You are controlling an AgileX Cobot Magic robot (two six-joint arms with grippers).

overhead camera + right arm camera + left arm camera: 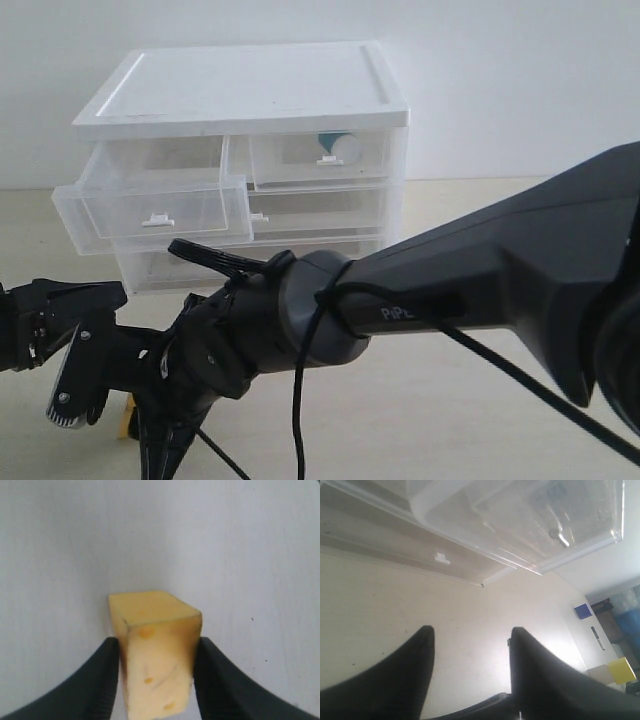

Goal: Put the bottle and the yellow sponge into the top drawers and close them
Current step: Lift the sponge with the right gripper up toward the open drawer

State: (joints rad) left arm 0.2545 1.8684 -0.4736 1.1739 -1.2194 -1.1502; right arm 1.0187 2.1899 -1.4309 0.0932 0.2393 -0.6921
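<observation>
Fingers [102,680] of the right gripper [156,641] press on 2 opposite sides of the yellow sponge [155,620], clamping it between them with the pale table [260,555] behind it. I cannot tell whether the sponge rests on the table or hangs just above it. In the exterior view only a yellow sliver of it shows, at 7 o'clock of the picture, under the black wrist.

At 12 o'clock stands the white-topped cabinet [250,85]. Its top left drawer [150,205] is pulled well out and looks empty through its clear walls. At 3 o'clock of that one, the top right drawer [320,158] is pushed in, and the bottle [340,147] lies inside it, its white cap turned to the front with a teal edge behind. Below them, the 2 full-width drawers [320,212] are shut; what they hold is too hazy to tell.

From 3 o'clock the right arm [480,280] reaches across the middle and slopes down to 7 o'clock, in front of the cabinet, its wrist tipped toward the table. A black cable [298,400] loops round it and hangs down.

At 8 o'clock, just beside that wrist, the left gripper [472,630] is held up over the table, its fingers standing apart with only bare tabletop between them, below the open drawer.
</observation>
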